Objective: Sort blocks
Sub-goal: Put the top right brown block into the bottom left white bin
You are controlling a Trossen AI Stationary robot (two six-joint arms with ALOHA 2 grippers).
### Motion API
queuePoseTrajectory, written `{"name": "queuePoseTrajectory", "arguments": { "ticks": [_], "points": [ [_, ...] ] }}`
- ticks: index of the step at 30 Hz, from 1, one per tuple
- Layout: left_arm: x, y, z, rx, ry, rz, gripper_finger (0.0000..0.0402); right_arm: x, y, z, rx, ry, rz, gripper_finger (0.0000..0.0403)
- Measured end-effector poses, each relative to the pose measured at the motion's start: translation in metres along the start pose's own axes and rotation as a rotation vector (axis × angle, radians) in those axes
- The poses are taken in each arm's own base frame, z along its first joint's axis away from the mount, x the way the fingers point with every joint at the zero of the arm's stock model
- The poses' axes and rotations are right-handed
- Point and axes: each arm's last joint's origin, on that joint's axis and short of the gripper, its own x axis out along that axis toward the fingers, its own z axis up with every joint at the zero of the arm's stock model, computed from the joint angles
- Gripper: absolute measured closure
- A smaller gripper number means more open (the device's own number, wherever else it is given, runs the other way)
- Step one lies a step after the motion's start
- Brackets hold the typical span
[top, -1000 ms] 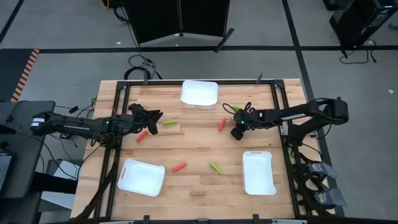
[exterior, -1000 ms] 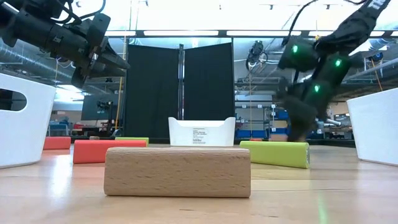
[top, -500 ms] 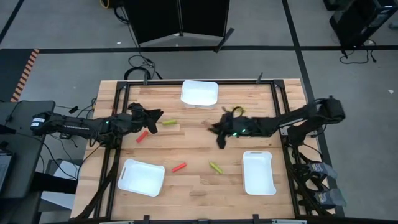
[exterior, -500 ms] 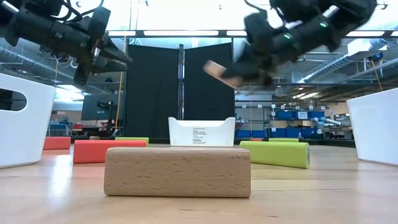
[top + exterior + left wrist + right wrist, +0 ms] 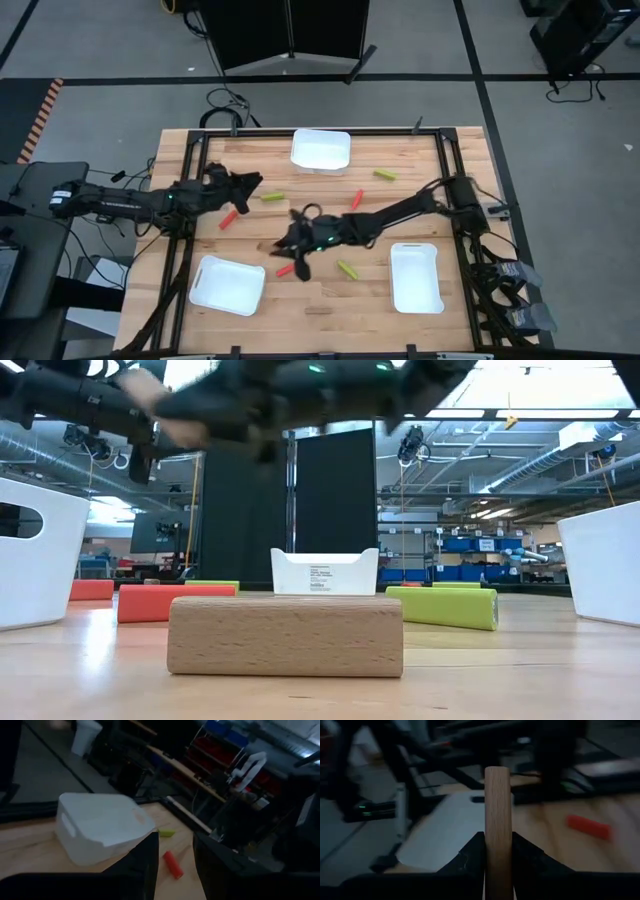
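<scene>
three white trays (image 5: 320, 150), right fingers (image 5: 470, 855) gripping one tan block (image 5: 498, 820)

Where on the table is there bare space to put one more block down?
Bare: the patch just left of the back tray. Crowded: the middle, where the right tool holds a wood block over red and green blocks.

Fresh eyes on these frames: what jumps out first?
The right arm stretched across mid-table, its gripper shut on a tan block and aimed toward the near-left tray. Next, red and green blocks lie scattered over the table. The left gripper hovers open at the left.
</scene>
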Motion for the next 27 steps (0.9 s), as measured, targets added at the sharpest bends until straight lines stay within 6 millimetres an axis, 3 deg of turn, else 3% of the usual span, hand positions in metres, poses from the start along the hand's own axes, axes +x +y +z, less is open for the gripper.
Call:
{"name": "queuePoseTrajectory", "arguments": {
  "ticks": [10, 17, 27],
  "points": [
    [-0.008, -0.002, 0.011, 0.003, -0.067, -0.049, 0.0273, 0.069, 0.026, -0.007, -0.026, -0.011, 0.176, 0.0332],
    [-0.009, -0.002, 0.012, 0.004, -0.066, -0.048, 0.0273, 0.091, 0.025, -0.023, 0.045, 0.021, 0.222, 0.0331],
    [-0.009, -0.002, 0.012, 0.000, -0.067, -0.049, 0.0273, 0.092, 0.022, -0.023, 0.033, 0.038, 0.186, 0.0186]
  ]
}}
